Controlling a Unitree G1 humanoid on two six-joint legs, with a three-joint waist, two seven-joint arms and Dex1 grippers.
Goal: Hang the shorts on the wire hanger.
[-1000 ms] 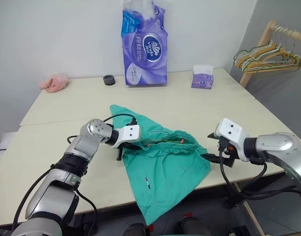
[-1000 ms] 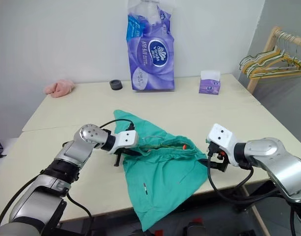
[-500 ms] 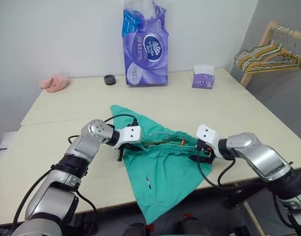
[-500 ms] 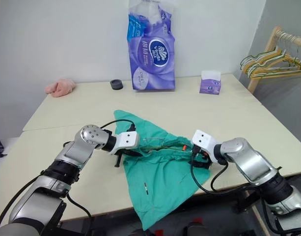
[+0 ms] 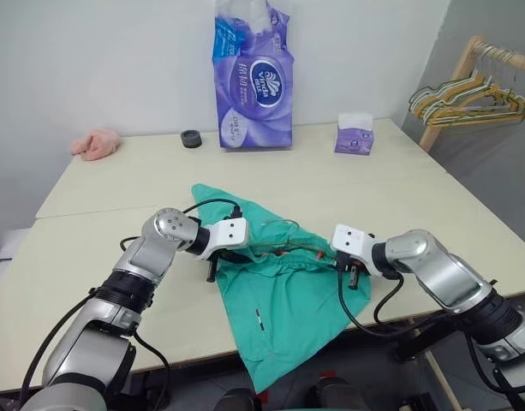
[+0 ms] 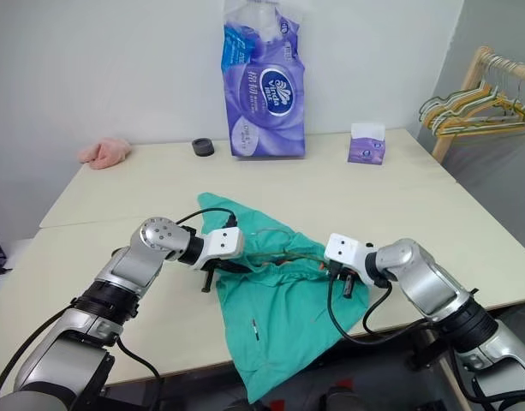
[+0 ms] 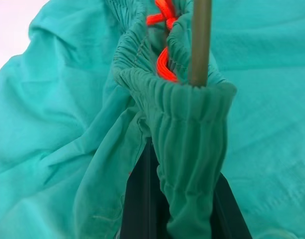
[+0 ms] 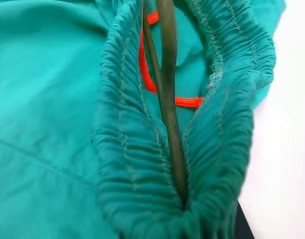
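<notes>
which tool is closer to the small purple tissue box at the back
Right. The right tool sits at the shorts' waistband, nearer the tissue box; the left tool grips the far end.

Both eye views look forward and down from the head across the desk [image 5: 416,184], taking in both arms, the back wall and a clothes rack [image 5: 468,81] off to the right. They share nearly the whole scene, slightly offset sideways. The left wrist view sits very close to the shorts [image 7: 52,124], looking along the waistband and the wire hanger [image 7: 199,42]. The right wrist view is equally close at the waistband's opposite end, facing along the same wire.
</notes>
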